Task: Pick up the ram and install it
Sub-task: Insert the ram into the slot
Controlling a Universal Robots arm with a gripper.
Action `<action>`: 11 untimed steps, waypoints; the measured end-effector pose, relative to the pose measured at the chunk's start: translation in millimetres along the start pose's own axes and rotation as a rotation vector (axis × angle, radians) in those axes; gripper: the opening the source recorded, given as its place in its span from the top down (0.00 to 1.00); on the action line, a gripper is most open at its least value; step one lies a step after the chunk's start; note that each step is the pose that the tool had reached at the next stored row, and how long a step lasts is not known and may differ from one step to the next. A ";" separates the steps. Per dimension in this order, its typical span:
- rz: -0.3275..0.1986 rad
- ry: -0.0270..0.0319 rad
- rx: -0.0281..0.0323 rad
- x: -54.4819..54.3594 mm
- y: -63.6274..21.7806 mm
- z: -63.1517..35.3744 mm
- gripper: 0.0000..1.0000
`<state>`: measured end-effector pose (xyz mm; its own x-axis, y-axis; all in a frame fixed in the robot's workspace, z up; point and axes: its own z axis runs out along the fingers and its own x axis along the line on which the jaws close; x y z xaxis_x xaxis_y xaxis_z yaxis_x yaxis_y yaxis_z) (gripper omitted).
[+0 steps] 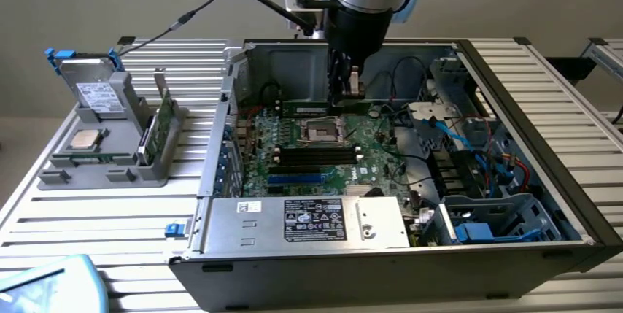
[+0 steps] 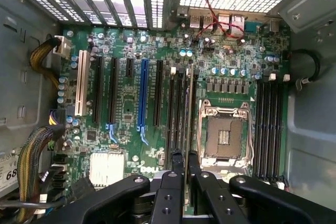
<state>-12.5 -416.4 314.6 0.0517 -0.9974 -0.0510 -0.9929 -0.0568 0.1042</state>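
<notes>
The ram [image 1: 311, 106] is a long thin green stick with dark chips, hanging level above the motherboard [image 1: 375, 154] inside the open computer case. My gripper [image 1: 346, 96] comes straight down from above and is shut on the ram's top edge near its middle. In the wrist view the ram [image 2: 188, 103] shows edge-on between the black fingers [image 2: 175, 167], lined up over the bank of black memory slots [image 2: 173, 114] beside the empty processor socket [image 2: 224, 135]. A second bank of memory slots [image 2: 268, 124] lies on the socket's other side. Whether the ram touches a slot cannot be told.
A grey holder [image 1: 68, 176] at the exterior view's left carries a silver processor chip [image 1: 86, 138], a green card with a bracket [image 1: 160, 120] and a drive [image 1: 98, 94]. Case walls [image 1: 545, 152], a power supply [image 1: 302, 219], a drive cage [image 1: 486, 218] and cables [image 1: 457, 134] ring the board.
</notes>
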 end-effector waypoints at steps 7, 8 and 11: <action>0.000 0.0037 -0.0001 0.5 2.4 13.0 0.86; 0.001 0.0046 -0.0002 0.5 2.8 14.9 0.86; 0.001 0.0075 -0.0004 0.7 3.8 20.6 0.86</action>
<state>-18.4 -416.4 294.5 0.0517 -0.9977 -0.0435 -0.9929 -0.0560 0.1046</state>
